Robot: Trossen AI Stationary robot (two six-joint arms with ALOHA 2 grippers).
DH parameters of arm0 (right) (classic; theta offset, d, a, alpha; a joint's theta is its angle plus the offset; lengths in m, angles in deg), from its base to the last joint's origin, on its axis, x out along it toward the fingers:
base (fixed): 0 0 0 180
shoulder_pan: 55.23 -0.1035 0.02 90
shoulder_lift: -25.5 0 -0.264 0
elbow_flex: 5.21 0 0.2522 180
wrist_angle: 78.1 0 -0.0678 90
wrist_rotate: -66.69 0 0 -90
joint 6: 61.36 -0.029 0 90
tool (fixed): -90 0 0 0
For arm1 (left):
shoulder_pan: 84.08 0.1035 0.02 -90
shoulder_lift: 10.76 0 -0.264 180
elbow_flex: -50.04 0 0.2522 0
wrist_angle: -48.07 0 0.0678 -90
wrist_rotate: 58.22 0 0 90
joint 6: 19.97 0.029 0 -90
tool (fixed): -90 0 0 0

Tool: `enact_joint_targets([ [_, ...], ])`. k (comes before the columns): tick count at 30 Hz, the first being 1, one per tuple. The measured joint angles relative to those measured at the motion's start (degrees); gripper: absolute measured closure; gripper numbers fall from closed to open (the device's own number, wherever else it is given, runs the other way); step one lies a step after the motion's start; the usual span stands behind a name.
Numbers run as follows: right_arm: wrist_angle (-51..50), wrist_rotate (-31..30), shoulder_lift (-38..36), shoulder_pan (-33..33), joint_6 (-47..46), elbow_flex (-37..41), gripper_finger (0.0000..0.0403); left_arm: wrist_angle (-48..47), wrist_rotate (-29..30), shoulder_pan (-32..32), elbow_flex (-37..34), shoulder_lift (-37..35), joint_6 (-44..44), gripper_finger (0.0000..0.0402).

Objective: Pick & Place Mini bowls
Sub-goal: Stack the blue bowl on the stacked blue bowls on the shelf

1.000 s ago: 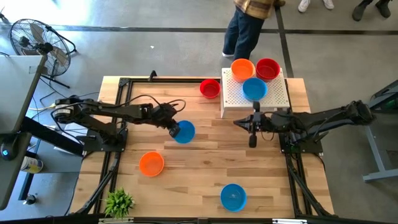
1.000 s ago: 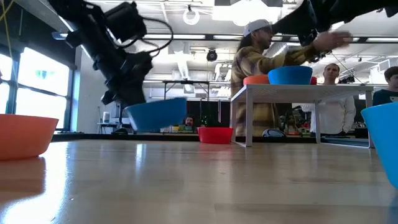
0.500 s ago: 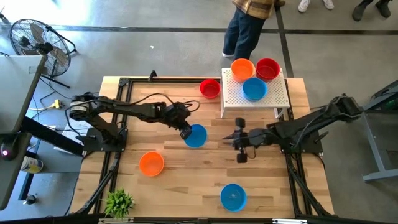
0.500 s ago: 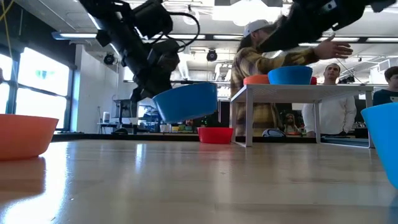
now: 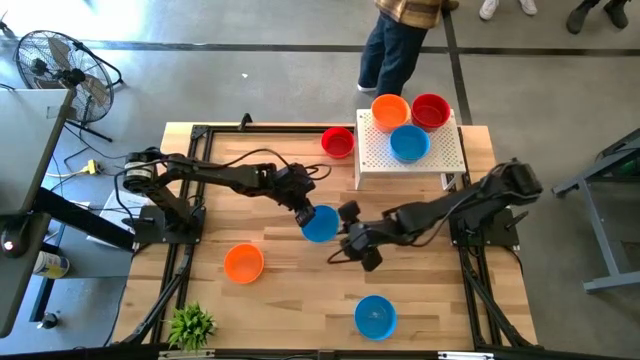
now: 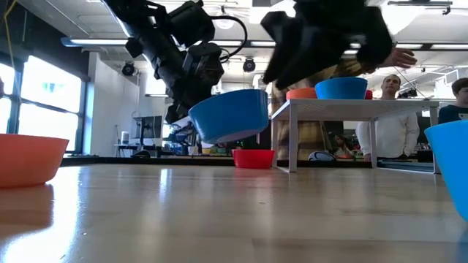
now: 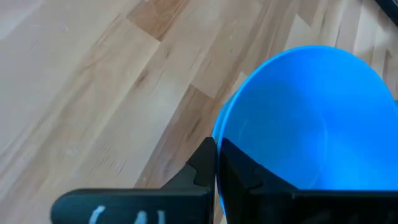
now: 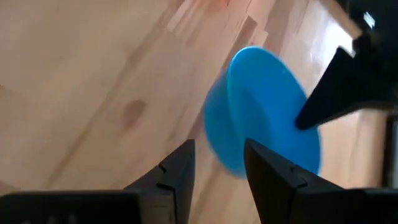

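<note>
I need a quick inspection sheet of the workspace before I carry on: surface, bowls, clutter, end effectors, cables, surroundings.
Surface: wooden table, dark frame rails along both sides.
Job's things: held blue bowl lifted off the table; orange bowl, blue bowl and red bowl on the wood; three bowls on the white perforated box.
Clutter: small green plant at the front left corner.
End effectors: left end effector clamped on the held bowl's rim; right end effector open, close beside that bowl.
Cables: black cable looping along the left arm.
Surroundings: person behind the table; fan at far left.
</note>
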Motion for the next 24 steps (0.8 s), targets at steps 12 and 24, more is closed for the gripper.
enact_joint_targets([
  [12, -7.61, -1.47, 9.41, 2.08, 10.8, -9.06, 0.0309, -0.06, -0.07, 0.0, 0.0, 0.0, 1.25, 0.0401],
  [24, -7.41, 2.93, 9.77, 2.6, 12.43, -9.06, 0.0391, 0.69, -0.66, -0.02, 0.0, 0.02, 2.06, 0.0386],
])
